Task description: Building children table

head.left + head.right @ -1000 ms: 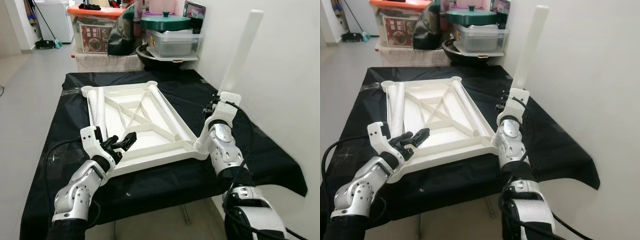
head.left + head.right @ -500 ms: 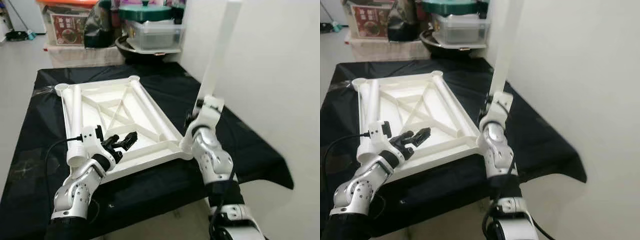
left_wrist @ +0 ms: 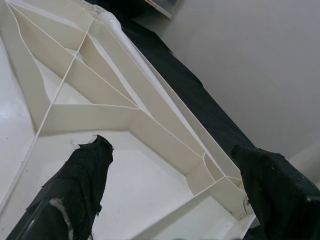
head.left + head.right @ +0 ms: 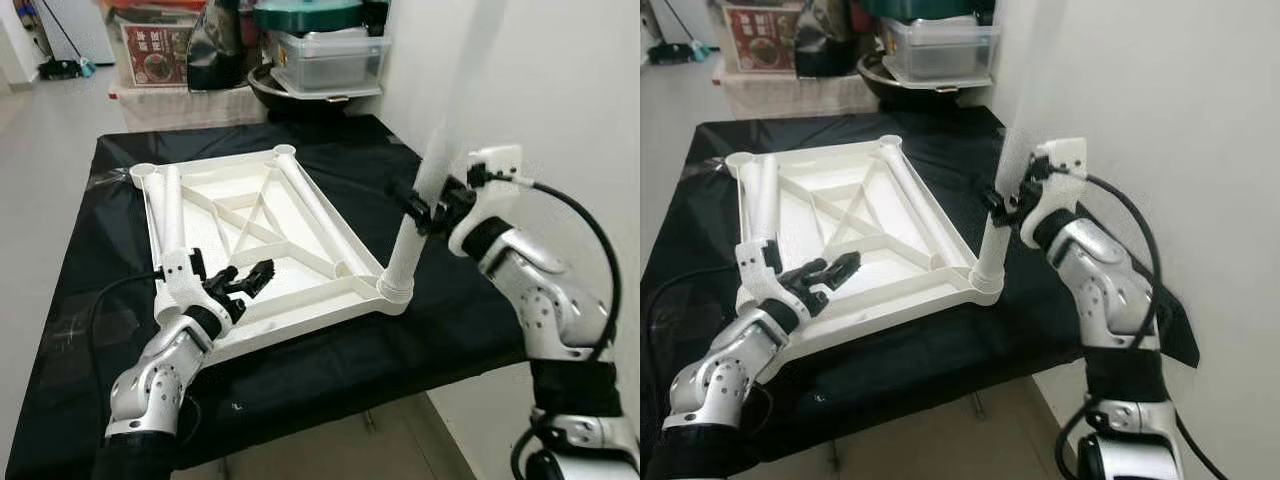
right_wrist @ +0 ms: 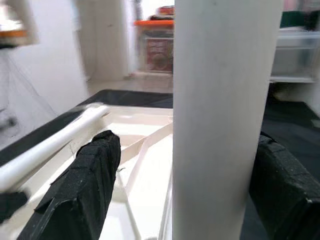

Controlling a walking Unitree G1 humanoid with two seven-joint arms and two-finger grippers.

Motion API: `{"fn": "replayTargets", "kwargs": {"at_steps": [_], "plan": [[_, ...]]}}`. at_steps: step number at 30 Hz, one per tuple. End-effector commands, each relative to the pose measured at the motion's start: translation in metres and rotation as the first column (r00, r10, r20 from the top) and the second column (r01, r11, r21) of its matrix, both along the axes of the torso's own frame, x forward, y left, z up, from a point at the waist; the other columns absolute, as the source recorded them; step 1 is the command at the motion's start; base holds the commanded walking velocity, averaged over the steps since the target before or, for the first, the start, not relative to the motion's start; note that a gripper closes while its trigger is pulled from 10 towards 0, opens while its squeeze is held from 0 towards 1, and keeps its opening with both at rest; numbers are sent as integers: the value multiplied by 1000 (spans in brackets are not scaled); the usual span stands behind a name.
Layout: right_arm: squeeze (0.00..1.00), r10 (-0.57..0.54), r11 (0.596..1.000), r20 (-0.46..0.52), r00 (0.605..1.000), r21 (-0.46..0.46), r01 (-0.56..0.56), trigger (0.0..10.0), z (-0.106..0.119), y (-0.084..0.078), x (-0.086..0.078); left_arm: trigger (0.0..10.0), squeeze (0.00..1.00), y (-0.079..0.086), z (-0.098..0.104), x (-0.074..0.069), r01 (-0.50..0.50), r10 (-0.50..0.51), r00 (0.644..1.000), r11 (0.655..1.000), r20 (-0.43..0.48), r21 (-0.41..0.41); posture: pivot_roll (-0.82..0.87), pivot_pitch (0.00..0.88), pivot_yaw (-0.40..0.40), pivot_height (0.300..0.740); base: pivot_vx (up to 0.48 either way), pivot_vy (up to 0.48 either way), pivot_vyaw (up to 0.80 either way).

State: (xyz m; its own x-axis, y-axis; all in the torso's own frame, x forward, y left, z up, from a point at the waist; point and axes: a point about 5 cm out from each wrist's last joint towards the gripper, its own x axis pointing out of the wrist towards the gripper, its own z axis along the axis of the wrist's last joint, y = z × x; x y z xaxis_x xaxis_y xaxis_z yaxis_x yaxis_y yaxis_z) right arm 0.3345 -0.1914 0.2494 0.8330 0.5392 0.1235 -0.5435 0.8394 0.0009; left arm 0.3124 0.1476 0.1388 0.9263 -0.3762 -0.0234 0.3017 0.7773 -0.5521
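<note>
The right pincer (image 4: pixel 428 207) is open around the white leg (image 4: pixel 418 226), which stands upright in the corner socket of the upside-down table panel (image 4: pixel 262 240). The left pincer (image 4: pixel 248 280), wide open and holding nothing, hovers above the panel's near edge, probably to steady it.

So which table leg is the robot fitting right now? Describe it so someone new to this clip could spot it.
Start at the black-covered table with the white tabletop lying upside down on it. At the tabletop's near right corner one white leg stands in its socket, leaning a little, with the right gripper around its shaft. The other three legs lie flat inside the frame.
</note>
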Motion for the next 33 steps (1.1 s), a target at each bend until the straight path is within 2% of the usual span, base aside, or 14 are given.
{"fn": "replayTargets", "kwargs": {"at_steps": [1, 4, 5, 9, 12, 14, 15, 18, 21, 26, 28, 30, 32, 33], "plan": [[0, 133, 990, -26, 991, -41, -134, 10000, -15, 9, 2, 10000, 0, -2, -4, 0, 2, -2, 1000, 1000, -14, 3, 90, 0, -76, 740, 0, 0, 0], [0, 210, 974, -62, 976, -74, -214, 10000, -28, 14, 7, 10000, 0, -3, -2, 0, 4, -4, 1000, 1000, -8, 1, 104, 0, -85, 740, 0, 0, 0], [0, 259, 960, -79, 963, -85, -266, 9216, -31, 18, 7, 10000, 0, -2, -1, 0, 2, -2, 1000, 1000, -4, 2, 117, 0, -94, 740, 0, 0, 0], [0, 332, 930, -111, 937, -125, -345, 9333, -39, 25, 7, 10000, 0, 3, -1, -1, -9, 9, 1000, 1000, -2, 3, 130, 0, -103, 740, 0, 0, 0], [0, 393, 901, -129, 910, -142, -410, 8235, -44, 30, 5, 10000, 0, 5, -2, -3, -16, 16, 1000, 1000, -2, 5, 138, 0, -110, 740, 0, 0, 0], [0, 443, 878, -121, 888, -143, -457, 6706, -45, 34, 3, 10000, 0, 5, -2, -4, -19, 19, 1000, 1000, -3, 5, 139, 0, -111, 740, 0, 0, 0], [0, 443, 878, -121, 888, -143, -457, 6706, -45, 34, 3, 10000, 0, 5, -2, -4, -19, 19, 1000, 1000, -3, 5, 139, 0, -111, 740, 0, 0, 0], [0, 455, 877, -83, 887, -129, -462, 0, -40, 29, 8, 10000, 0, 4, -3, -3, -17, 17, 1000, 1000, -2, 3, 131, 0, -107, 740, 0, 0, 0], [0, 416, 901, -64, 907, -106, -421, 0, -37, 24, 13, 10000, 0, 2, -3, -3, -13, 13, 1000, 1000, -1, 2, 128, 0, -105, 740, 0, 0, 0], [0, 67, 988, -99, 993, -132, -80, 0, -48, 3, 33, 10000, 0, 0, -3, -2, -4, 4, 1000, 1000, -1, 1, 116, 0, -99, 740, 0, 0, 0], [0, -96, 993, -117, 989, -73, 88, 0, -52, -4, 36, 10000, 0, -1, -3, -1, 0, 0, 1000, 1000, -2, 0, 110, 0, -97, 740, 0, 0, 0], [0, -134, 990, -120, 984, -53, 129, 0, -53, -5, 35, 10000, 0, -1, -3, -1, 1, -1, 1000, 1000, -2, 0, 110, 0, -97, 740, 0, 0, 0], [0, -320, 947, -181, 930, -38, 319, 0, -67, 3, 29, 10000, 0, -3, -4, -2, 6, -6, 1000, 1000, -5, -2, 100, 0, -88, 740, 0, 0, 0], [0, -320, 947, -181, 930, -38, 319, 0, -67, 3, 29, 10000, 0, -3, -4, -2, 6, -6, 1000, 1000, -5, -2, 100, 0, -88, 740, 0, 0, 0]]}}
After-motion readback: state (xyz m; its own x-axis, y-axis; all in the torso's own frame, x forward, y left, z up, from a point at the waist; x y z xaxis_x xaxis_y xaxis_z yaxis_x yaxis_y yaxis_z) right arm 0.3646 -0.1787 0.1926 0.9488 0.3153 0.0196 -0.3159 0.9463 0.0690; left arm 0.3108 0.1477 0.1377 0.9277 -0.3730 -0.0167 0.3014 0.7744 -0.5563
